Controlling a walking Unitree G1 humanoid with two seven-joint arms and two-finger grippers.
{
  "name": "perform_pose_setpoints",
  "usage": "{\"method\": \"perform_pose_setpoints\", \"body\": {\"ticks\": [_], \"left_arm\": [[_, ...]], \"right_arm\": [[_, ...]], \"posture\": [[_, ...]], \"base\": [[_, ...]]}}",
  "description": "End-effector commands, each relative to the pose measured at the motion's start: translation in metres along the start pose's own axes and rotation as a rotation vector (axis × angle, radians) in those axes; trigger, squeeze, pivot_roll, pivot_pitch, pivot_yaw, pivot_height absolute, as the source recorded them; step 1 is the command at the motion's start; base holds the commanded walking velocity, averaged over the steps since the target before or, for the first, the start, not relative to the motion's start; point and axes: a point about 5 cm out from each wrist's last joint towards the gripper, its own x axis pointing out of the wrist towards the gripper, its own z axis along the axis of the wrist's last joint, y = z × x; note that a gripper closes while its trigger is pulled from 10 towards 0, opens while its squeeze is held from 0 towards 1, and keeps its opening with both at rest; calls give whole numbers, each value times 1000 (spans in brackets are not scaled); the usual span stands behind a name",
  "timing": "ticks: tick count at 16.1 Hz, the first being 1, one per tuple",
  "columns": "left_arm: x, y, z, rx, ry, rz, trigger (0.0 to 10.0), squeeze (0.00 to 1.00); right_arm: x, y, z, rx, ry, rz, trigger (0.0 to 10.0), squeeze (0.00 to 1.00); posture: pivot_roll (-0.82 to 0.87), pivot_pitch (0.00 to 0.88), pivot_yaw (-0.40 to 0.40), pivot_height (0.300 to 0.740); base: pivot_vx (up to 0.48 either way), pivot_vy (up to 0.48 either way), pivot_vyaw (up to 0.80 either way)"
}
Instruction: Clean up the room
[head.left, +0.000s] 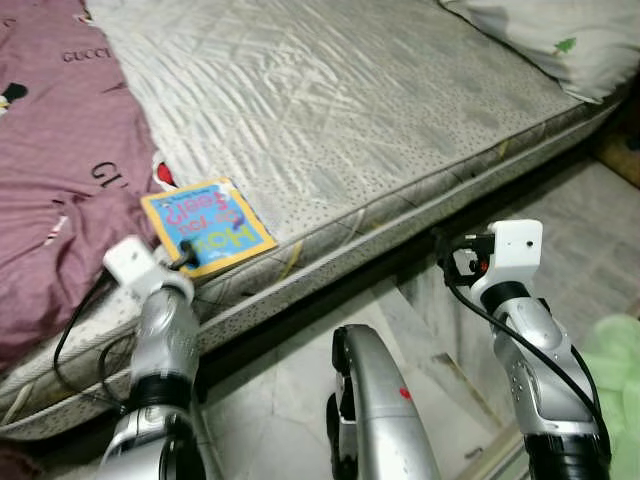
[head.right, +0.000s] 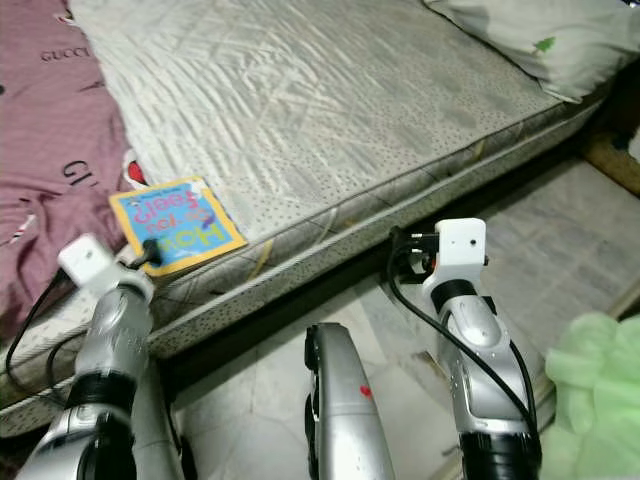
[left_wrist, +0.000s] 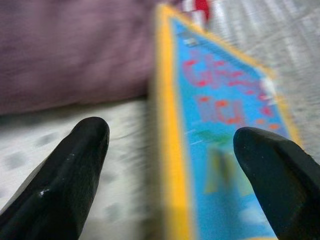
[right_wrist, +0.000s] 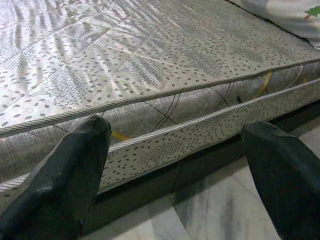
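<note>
Head views: children's book (head.left: 208, 226), blue cover w/ yellow border, lies flat on the mattress (head.left: 380, 110) near its front edge, just beside the maroon blanket (head.left: 60, 150). Pillow (head.left: 570, 40) at the mattress's far corner, well apart from the book. Left gripper (head.left: 185, 262) sits at the book's near edge; a black finger shows over that edge here. Right gripper (head.right: 405, 255) hangs off the mattress front, over the tiled floor (head.right: 560, 260), near the dark gap under the mattress. Green cloth (head.right: 595, 390) on the floor, right of the right arm.

Left wrist view: blurred. Left gripper (left_wrist: 172, 165) spread wide, nothing held; the book's yellow spine edge lies between the two fingers (left_wrist: 75, 160), blanket behind.

Right wrist view: right gripper (right_wrist: 175, 170) also wide apart, empty, aimed at the mattress side seam.

Handling (judgement): book looks thin, light, stiff-ish board cover, prob. glossy so may slip. Lying flat on soft bedding, no gap under it; best bet is to pinch the near edge/spine side, pressing into the mattress to get one finger beneath. Not fragile; pages could fan if gripped at a loose corner.
</note>
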Motion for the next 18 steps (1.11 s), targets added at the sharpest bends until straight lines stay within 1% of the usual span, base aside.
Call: {"method": "perform_pose_setpoints", "body": {"ticks": [1, 2, 4, 6, 7, 9, 10, 11, 12, 13, 14, 16, 18], "left_arm": [[0, 1, -7, 1, 26, -4, 10000, 0], [0, -4, -10, -3, 40, -23, 10000, 0], [1, -6, -12, -16, 56, -32, 10000, 0], [4, -2, -18, -42, 101, -17, 10000, 0], [5, -2, -19, -48, 108, -17, 10000, 0], [10, -3, -16, -65, 127, -48, 10000, 0], [12, -5, -15, -69, 140, -88, 10000, 0], [14, -7, -11, -69, 137, -122, 5961, 0], [18, -10, -6, -113, 145, -175, 0, 0], [20, -10, -2, -115, 145, -198, 0, 0], [20, -10, -2, -115, 149, -204, 0, 0], [22, -9, -2, -97, 187, -210, 0, 0], [25, -7, 4, -122, 166, -210, 0, 0]], "right_arm": [[-3, -2, 2, -7, 4, -1, 10000, 0], [-3, 0, 2, -13, 3, 5, 10000, 0], [-2, 0, 3, -14, 4, 8, 10000, 0], [-2, 0, 3, -14, 7, 8, 10000, 0], [-1, 0, 3, -14, 8, 8, 10000, 0], [1, 2, 4, -12, 3, 6, 10000, 0], [3, 3, 5, -9, 0, 5, 10000, 0], [4, 5, 4, -7, -1, 5, 10000, 0], [6, 8, 4, -3, -5, 9, 10000, 0], [7, 10, 5, -4, -12, 12, 10000, 0], [8, 11, 5, -4, -13, 12, 10000, 0], [11, 12, 7, 1, -23, 11, 10000, 0], [14, 14, 7, 5, -30, 6, 10000, 0]], "posture": [[-243, 187, -100, 485], [-243, 185, -101, 485], [-243, 183, -101, 485], [-242, 173, -97, 485], [-240, 170, -95, 485], [-232, 160, -89, 485], [-227, 154, -87, 485], [-224, 150, -85, 485], [-219, 143, -81, 485], [-216, 137, -78, 485], [-216, 137, -78, 485], [-207, 122, -70, 485], [-197, 114, -65, 485]], "base": [[0, 0, 0], [0, 0, 0], [0, 0, 0], [0, 0, 0], [0, 0, 0], [0, 0, 0], [0, 0, 0], [0, 0, 0], [0, 0, 0], [0, 0, 0], [0, 0, 0], [0, 0, 0], [0, 0, 0]]}}
